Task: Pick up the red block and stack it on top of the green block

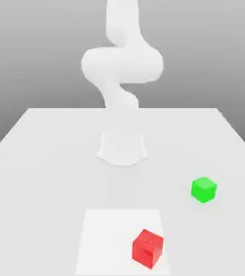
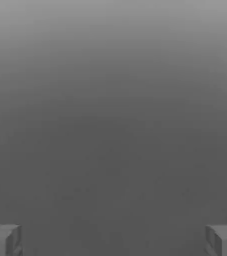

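White tabletop (image 1: 49, 161) in exterior view with glossy red cube (image 1: 148, 248), small green cube (image 1: 204, 190) well apart, hand view's gripper (image 2: 113, 240) spread wide, holding nothing

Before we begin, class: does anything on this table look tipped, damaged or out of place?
Nothing stands out. The red block and the green block both sit flat on the white table, apart from each other, undamaged. The gripper is open and holds nothing.
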Controlling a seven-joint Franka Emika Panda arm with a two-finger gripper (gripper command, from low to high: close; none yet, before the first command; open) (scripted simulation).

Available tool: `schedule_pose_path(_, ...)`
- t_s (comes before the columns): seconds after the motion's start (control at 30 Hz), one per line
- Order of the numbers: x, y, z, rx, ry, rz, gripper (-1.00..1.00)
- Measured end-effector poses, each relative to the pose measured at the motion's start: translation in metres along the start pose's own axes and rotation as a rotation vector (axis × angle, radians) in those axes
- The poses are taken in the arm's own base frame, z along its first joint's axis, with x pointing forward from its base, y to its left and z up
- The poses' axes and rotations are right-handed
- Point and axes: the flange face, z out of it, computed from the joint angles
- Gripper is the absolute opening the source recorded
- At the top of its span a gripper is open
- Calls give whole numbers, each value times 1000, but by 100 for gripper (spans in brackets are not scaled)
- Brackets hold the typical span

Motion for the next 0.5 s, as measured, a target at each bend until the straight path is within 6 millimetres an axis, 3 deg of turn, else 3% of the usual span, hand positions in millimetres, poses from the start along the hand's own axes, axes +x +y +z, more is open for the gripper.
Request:
schedule_pose_path(0.23,-30,13,147,-57,-232,-231,0)
schedule_pose_path(0.5,-106,52,287,-130,-464,-501,0)
